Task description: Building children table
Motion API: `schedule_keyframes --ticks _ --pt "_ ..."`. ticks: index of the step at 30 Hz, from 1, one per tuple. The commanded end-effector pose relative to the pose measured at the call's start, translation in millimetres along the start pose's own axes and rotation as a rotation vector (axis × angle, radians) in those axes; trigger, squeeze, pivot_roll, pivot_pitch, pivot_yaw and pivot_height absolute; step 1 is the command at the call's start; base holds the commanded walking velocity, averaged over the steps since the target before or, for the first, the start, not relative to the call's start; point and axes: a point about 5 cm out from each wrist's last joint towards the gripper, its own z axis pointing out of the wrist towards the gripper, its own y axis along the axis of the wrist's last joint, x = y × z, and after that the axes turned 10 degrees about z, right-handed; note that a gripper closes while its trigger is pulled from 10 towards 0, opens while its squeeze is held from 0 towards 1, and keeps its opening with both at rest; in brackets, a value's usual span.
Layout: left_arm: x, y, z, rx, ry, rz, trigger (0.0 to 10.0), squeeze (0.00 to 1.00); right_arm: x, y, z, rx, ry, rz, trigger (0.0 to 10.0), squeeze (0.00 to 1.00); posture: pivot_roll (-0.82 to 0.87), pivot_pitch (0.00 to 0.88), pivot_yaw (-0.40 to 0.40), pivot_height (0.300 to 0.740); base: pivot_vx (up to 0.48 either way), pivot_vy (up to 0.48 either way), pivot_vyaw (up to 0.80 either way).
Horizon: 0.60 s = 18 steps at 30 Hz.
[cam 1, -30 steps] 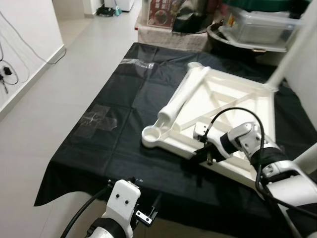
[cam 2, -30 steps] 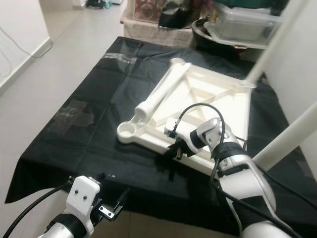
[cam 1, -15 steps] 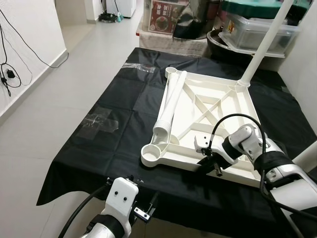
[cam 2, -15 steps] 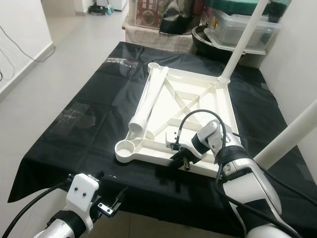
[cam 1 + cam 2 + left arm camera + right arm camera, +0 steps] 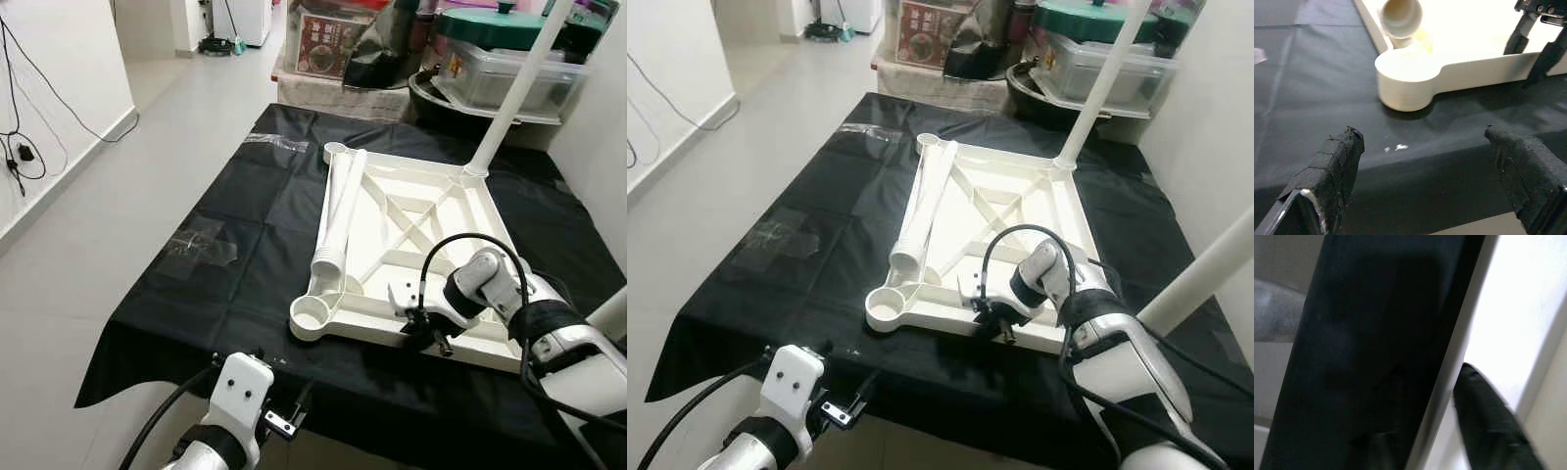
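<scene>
The white table top (image 5: 468,211) lies upside down on a black cloth (image 5: 245,225). A loose white leg (image 5: 338,211) rests along its left side, its open end near the round corner socket (image 5: 312,313). One leg (image 5: 509,98) stands upright in the far right corner. Another white tube (image 5: 1205,274) rises at the near right. My right gripper (image 5: 423,331) is shut on the table top's near rim, one finger on each side. My left gripper (image 5: 1425,147) hangs open at the cloth's front edge, just short of the socket (image 5: 1405,73).
Clear plastic bins (image 5: 509,69), a dark basin and boxes crowd the far end of the cloth. Tape patches (image 5: 201,245) mark the cloth's left part. Pale tiled floor (image 5: 98,215) runs along the left, with cables on the wall. A white wall stands close on the right.
The table top has swung round on the cloth and now lies square to it, with my right gripper still on its near rim. The left gripper has stayed put.
</scene>
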Motion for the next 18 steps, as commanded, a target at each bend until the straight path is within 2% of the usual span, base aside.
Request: schedule_keyframes --ticks 1,5,6,8,9,10,11,13,14,15,16,17,18 --pt "0.0 -4.1 0.5 0.008 -0.003 -0.001 10.0 0.0 -3.1 6.3 -8.7 -0.02 -0.009 -0.017 10.0 1.0 0.19 0.026 -0.126 0.74 0.0 0.0 0.0" --pt "0.3 -4.4 0.8 0.007 -0.002 0.0 10.0 0.0 -4.1 9.3 -13.5 -0.04 -0.01 -0.023 10.0 1.0 0.19 0.026 -0.126 0.74 0.0 0.0 0.0" --pt "0.9 -4.7 1.3 0.007 -0.002 0.002 10.0 0.0 -5.1 12.7 -19.4 -0.059 -0.014 -0.032 10.0 0.83 0.19 0.024 -0.124 0.74 0.0 0.0 0.0" --pt "0.9 -4.7 1.3 0.007 -0.002 0.002 10.0 0.0 -5.1 12.7 -19.4 -0.059 -0.014 -0.032 10.0 0.83 0.19 0.024 -0.124 0.74 0.0 0.0 0.0" --pt "1.5 -5.0 1.9 0.006 -0.002 0.003 10.0 0.0 -6.0 16.9 -27.5 -0.086 -0.01 -0.042 10.0 0.0 0.18 0.02 -0.121 0.74 0.0 0.0 0.0" --pt "1.5 -5.0 1.9 0.006 -0.002 0.003 10.0 0.0 -6.0 16.9 -27.5 -0.086 -0.01 -0.042 10.0 0.0 0.18 0.02 -0.121 0.74 0.0 0.0 0.0" --pt "2.1 -5.2 2.8 0.004 -0.002 0.005 10.0 0.0 -9.3 27.0 -43.3 -0.167 -0.034 -0.045 10.0 0.0 0.18 0.015 -0.12 0.74 0.0 0.0 0.0" --pt "2.1 -5.2 2.8 0.004 -0.002 0.005 10.0 0.0 -9.3 27.0 -43.3 -0.167 -0.034 -0.045 10.0 0.0 0.18 0.015 -0.12 0.74 0.0 0.0 0.0" --pt "2.5 -5.6 3.7 0.002 -0.002 0.007 10.0 0.0 -12.5 40.1 -59.9 -0.295 -0.063 -0.037 10.0 0.0 0.18 0.013 -0.121 0.74 0.0 0.0 0.0" --pt "2.7 -5.7 4.3 0.001 -0.002 0.008 10.0 0.0 -15.2 58.1 -79.8 -0.485 -0.085 -0.02 10.0 0.0 0.18 0.013 -0.121 0.74 0.0 0.0 0.0" --pt "2.7 -5.7 4.3 0.001 -0.002 0.008 10.0 0.0 -15.2 58.1 -79.8 -0.485 -0.085 -0.02 10.0 0.0 0.18 0.013 -0.121 0.74 0.0 0.0 0.0" --pt "3.1 -5.9 4.7 0.0 -0.001 0.009 10.0 0.0 -16.3 74.3 -96.7 -0.666 -0.079 0.005 10.0 0.0 0.18 0.011 -0.122 0.74 0.0 0.0 0.0" --pt "3.1 -5.9 4.7 0.0 -0.001 0.009 10.0 0.0 -16.3 74.3 -96.7 -0.666 -0.079 0.005 10.0 0.0 0.18 0.011 -0.122 0.74 0.0 0.0 0.0"
